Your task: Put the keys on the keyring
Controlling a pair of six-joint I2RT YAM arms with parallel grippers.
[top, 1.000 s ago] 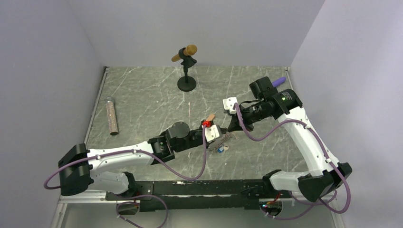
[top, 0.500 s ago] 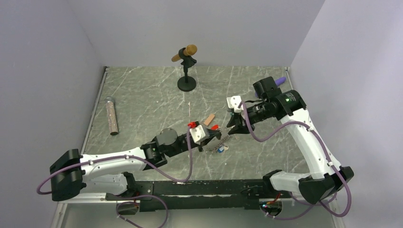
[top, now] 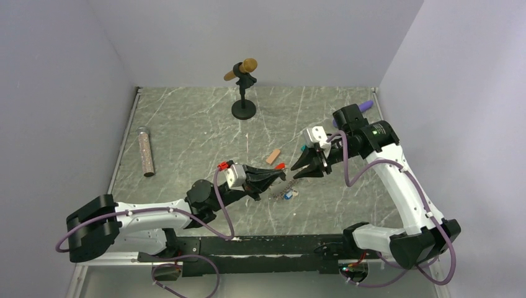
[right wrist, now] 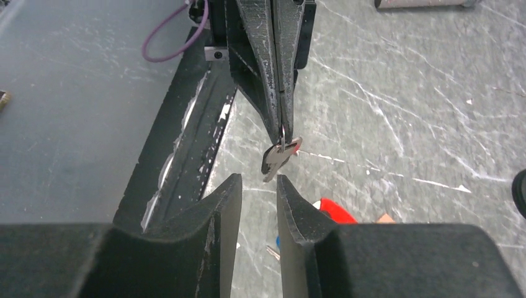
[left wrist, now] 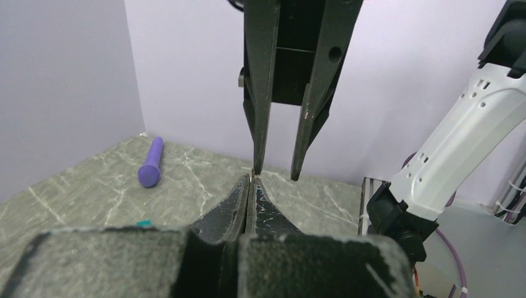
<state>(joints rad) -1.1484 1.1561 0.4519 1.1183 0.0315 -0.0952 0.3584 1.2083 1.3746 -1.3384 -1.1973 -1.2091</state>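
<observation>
Silvery key [right wrist: 279,158] pinched by its upper end in the pressed-together tips of the left hand [right wrist: 283,130] and dangled clear of the counter [right wrist: 403,93], seemingly to offer it to the part-spread, empty right hand [right wrist: 257,181]; keyring [right wrist: 335,211] lying on the counter below.

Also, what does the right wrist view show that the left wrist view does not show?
Only the right wrist view: a small silvery key pinched by the left gripper, and the red clip lower down, behind it. Only the left wrist view: a purple cylinder lying near the wall, and the right arm's white link. Both: the left gripper with jaws shut, the right gripper with jaws open, tips almost meeting.
</observation>
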